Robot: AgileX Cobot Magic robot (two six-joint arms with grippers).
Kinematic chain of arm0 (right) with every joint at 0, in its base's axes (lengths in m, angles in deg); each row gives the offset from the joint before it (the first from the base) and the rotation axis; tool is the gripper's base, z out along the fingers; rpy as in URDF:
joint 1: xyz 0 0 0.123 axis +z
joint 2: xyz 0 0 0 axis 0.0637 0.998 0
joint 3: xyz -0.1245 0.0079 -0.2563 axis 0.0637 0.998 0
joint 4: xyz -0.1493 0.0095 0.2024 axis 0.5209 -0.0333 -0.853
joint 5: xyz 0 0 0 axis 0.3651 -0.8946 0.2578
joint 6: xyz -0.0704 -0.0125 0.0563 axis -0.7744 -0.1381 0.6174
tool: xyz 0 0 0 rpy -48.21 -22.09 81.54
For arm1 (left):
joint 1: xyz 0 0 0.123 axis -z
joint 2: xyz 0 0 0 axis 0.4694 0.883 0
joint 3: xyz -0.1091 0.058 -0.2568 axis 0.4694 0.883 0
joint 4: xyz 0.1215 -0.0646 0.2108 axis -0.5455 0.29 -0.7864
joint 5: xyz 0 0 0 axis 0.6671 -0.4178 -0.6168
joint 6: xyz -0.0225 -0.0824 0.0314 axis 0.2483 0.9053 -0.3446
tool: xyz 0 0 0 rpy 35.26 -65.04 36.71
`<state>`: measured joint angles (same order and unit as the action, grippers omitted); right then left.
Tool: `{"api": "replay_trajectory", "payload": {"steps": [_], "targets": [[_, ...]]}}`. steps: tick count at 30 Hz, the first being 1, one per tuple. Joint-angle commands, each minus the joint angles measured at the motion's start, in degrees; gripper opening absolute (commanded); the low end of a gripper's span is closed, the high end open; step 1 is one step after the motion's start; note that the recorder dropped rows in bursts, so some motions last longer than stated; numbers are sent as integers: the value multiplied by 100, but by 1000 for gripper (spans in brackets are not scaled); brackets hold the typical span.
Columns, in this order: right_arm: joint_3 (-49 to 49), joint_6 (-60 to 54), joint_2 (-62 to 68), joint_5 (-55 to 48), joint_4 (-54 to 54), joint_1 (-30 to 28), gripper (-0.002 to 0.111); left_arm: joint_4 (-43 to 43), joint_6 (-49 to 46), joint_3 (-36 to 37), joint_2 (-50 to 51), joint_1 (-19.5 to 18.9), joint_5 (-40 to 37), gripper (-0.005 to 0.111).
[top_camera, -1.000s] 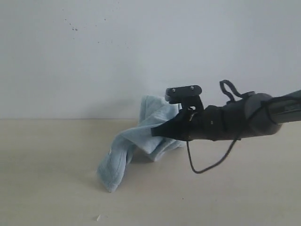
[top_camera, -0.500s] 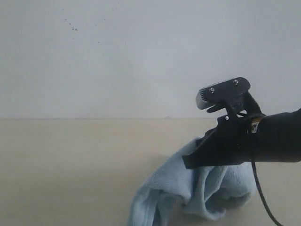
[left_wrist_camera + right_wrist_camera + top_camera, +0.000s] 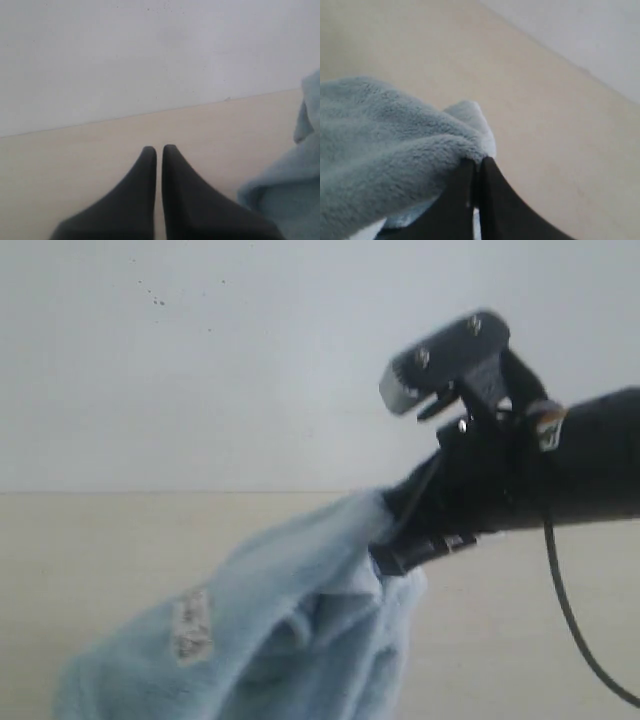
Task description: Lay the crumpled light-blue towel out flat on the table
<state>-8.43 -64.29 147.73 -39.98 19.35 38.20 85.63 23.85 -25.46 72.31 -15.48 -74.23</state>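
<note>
Fluffy light-blue towel (image 3: pixel 290 640) hangs bunched (white label showing) above beige table (image 3: pixel 120 550).

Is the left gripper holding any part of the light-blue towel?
No, the left gripper is shut on nothing, and the towel lies apart from it.

Soft, flat, even light, faint shadows; nearby towel (image 3: pixel 290 600) blurred, whole picture slightly hazy

No text, number or brand can be read in any of the views. The towel (image 3: pixel 300 630) carries a small white label (image 3: pixel 190 626) on its near left part, but the print on it is too blurred to read. A small orange and white sticker (image 3: pixel 548 427) on the right arm (image 3: pixel 595 470) is also not legible.
</note>
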Motion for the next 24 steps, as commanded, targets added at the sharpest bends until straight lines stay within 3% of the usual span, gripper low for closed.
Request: {"api": "replay_trajectory", "payload": {"steps": [1,8,12,19,24], "targets": [[240,41,557,-31,56,-207,0,12,45,22,-23,22,43,4],[-9,-40,538,-67,-97,-112,0,12,45,22,-23,22,43,4],[-392,-428,463,-256,-97,624,0,12,45,22,-23,22,43,4],[-450,-648,476,486,-97,2050,0,12,45,22,-23,22,43,4],[-752,-857,498,1444,-97,2373,0,12,45,22,-23,22,43,4]]}}
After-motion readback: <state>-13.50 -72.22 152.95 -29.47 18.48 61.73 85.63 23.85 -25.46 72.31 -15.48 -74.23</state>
